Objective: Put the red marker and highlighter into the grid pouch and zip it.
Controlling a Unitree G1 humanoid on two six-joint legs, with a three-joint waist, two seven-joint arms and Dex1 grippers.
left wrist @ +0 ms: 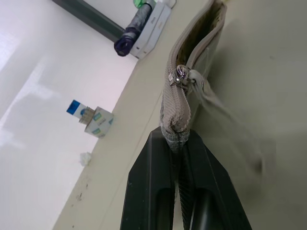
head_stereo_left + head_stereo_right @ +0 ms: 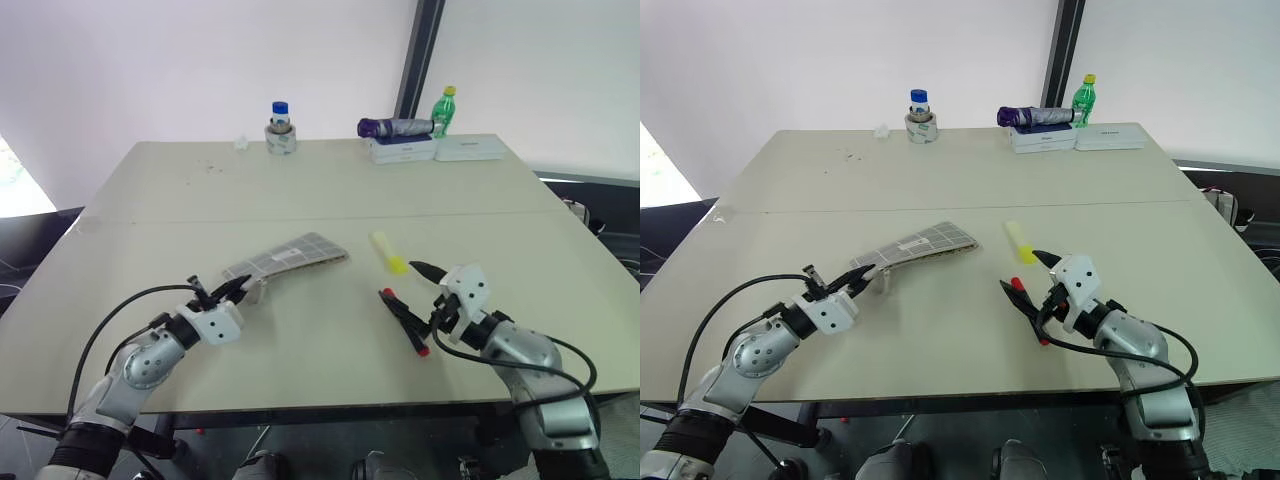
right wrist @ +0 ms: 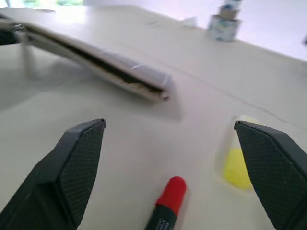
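Fingers of the left gripper (image 1: 180, 143) are clenched on the closed end of the flat grey fabric grid pouch with white grid lines (image 2: 290, 257), just behind its small metal zipper slider (image 1: 178, 76). That pinch lifts the near end off the pale beige worktop (image 2: 300, 190) while the far end rests on it, so the pouch hangs at a slant with its zipper edge parted. Judging by this, the hold is meant to keep the mouth steady and open so that something can be slid in from the other side.

Across from it, the right gripper (image 3: 177, 167) has its black fingers spread wide and empty, angled down toward the worktop. Between them on the worktop lies the slim red marker with a red cap and black barrel (image 3: 168, 203), its cap toward the pouch; it is not touched. Just beside it lies the short thick yellow highlighter with a paler barrel (image 2: 388, 252), also loose and apart from the pouch's open end. Both pens therefore remain outside, and the wide spread of the right fingers suits a coming pick of one of them, most likely the marker.

Further off, along the worktop's far edge, stand a small blue-capped jar (image 2: 280, 128), a green bottle (image 2: 444, 112) and a purple folded umbrella on white boxes (image 2: 396, 128), well apart from the work.
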